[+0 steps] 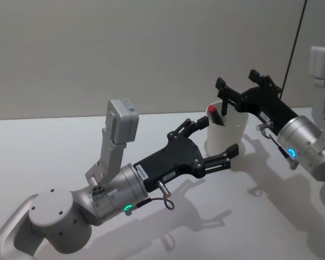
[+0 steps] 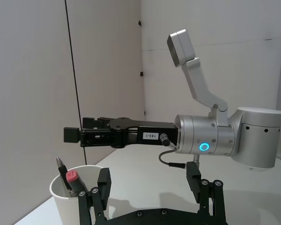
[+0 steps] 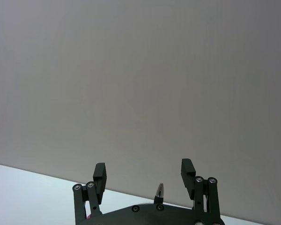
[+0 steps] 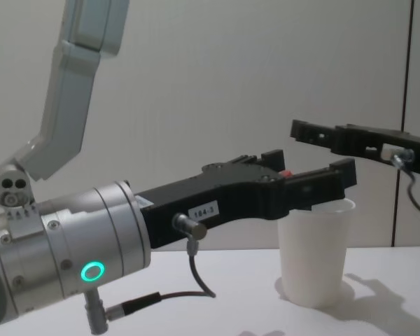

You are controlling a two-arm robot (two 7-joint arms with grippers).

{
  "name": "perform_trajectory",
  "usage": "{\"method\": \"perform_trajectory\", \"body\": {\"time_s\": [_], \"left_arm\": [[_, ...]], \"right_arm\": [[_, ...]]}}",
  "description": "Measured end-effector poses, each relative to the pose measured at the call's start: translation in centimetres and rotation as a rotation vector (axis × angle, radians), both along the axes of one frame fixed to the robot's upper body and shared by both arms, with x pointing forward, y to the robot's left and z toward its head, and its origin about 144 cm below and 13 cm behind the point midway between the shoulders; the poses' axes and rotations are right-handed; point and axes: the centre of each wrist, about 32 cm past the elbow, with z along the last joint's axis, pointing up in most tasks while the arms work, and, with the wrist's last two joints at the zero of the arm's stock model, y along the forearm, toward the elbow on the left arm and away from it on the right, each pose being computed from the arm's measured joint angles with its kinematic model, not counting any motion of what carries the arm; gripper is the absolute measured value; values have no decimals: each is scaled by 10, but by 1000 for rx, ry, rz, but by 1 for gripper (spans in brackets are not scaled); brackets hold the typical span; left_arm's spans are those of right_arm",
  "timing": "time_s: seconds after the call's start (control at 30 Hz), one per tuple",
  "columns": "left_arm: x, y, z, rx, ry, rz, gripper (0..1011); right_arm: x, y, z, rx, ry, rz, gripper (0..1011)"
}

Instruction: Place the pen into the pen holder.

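Note:
The pen holder (image 1: pixel 230 135) is a white paper cup standing on the white table (image 1: pixel 54 146). The pen (image 1: pixel 215 115), black with a red end, stands tilted inside it and leans on the rim. In the left wrist view the pen (image 2: pixel 71 180) pokes out of the pen holder (image 2: pixel 72 204). My left gripper (image 1: pixel 221 135) is open at the cup's side, with one finger (image 2: pixel 103 180) right next to the cup wall. My right gripper (image 1: pixel 237 78) hovers open just above the cup, holding nothing. Its own wrist view shows the right gripper (image 3: pixel 143 169) with the pen's clip tip (image 3: pixel 159 191) below.
A plain grey wall (image 1: pixel 124 49) stands behind the table. A dark seam (image 1: pixel 295 38) runs down the wall at the right. My left arm's wrist camera housing (image 1: pixel 122 122) sticks up left of the cup.

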Motion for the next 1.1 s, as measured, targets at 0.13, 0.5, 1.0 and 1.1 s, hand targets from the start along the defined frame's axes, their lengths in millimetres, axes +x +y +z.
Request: {"method": "perform_trajectory", "body": {"time_s": [0.13, 0.5, 1.0, 1.1], "left_arm": [[0, 0, 0, 0, 0, 0, 1001], [0, 0, 0, 5, 0, 16, 1001], [0, 2, 3, 79, -16, 180, 1001], [0, 2, 4, 99, -23, 229, 1001]], "right_arm": [[-5, -4, 1, 8, 4, -17, 1001], [-13, -8, 1, 11, 9, -37, 1001], [-43, -19, -17, -60, -6, -96, 1001], [-52, -23, -22, -84, -11, -114, 1001]]}}
